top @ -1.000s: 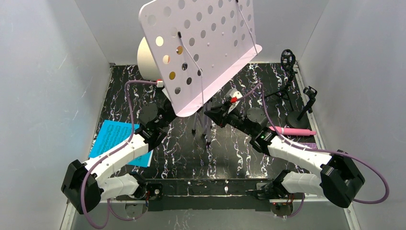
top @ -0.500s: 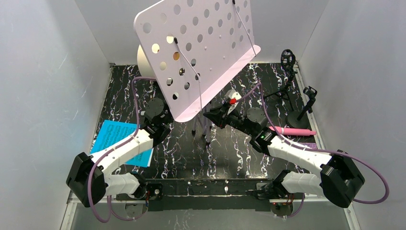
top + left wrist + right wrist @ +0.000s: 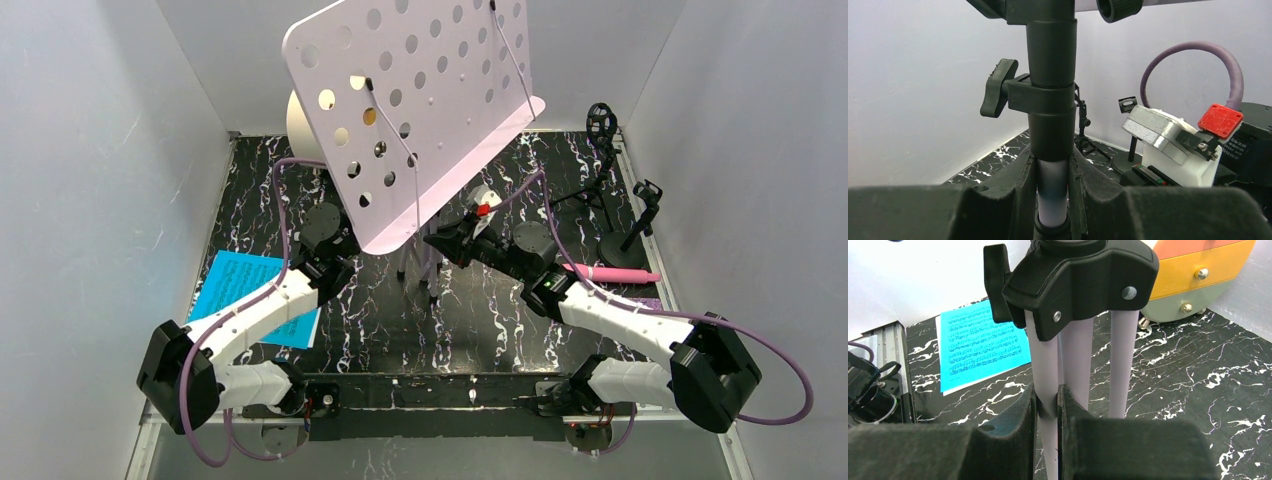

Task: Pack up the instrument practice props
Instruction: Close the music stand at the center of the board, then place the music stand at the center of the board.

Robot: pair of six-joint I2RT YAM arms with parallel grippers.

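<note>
The lilac perforated music rack (image 3: pixel 420 100) stands tilted over the table's middle on lilac tripod legs (image 3: pixel 1120 360). My left gripper (image 3: pixel 1053 170) is shut on its lilac pole (image 3: pixel 1053 187), just below the black clamp collar (image 3: pixel 1050 100) with its knob. My right gripper (image 3: pixel 1047 402) is shut on one lilac leg (image 3: pixel 1044 365) under the black hub (image 3: pixel 1083 275). In the top view the right gripper (image 3: pixel 440 243) sits beneath the rack's lower edge. A blue sheet-music page (image 3: pixel 240 290) lies at the left. A pink microphone (image 3: pixel 610 272) lies at the right, near two black mic tripods (image 3: pixel 600 125) (image 3: pixel 645 200).
A cream drum (image 3: pixel 305 125) with orange face (image 3: pixel 1198 270) stands at the back behind the rack. White walls (image 3: pixel 110 150) close in the black marbled table (image 3: pixel 470 320) on both sides. The rack's panel hides much of the back of the table from above.
My left arm's jaws have shut on the pole. The rack's panel has barely shifted. The right arm has stayed put.
</note>
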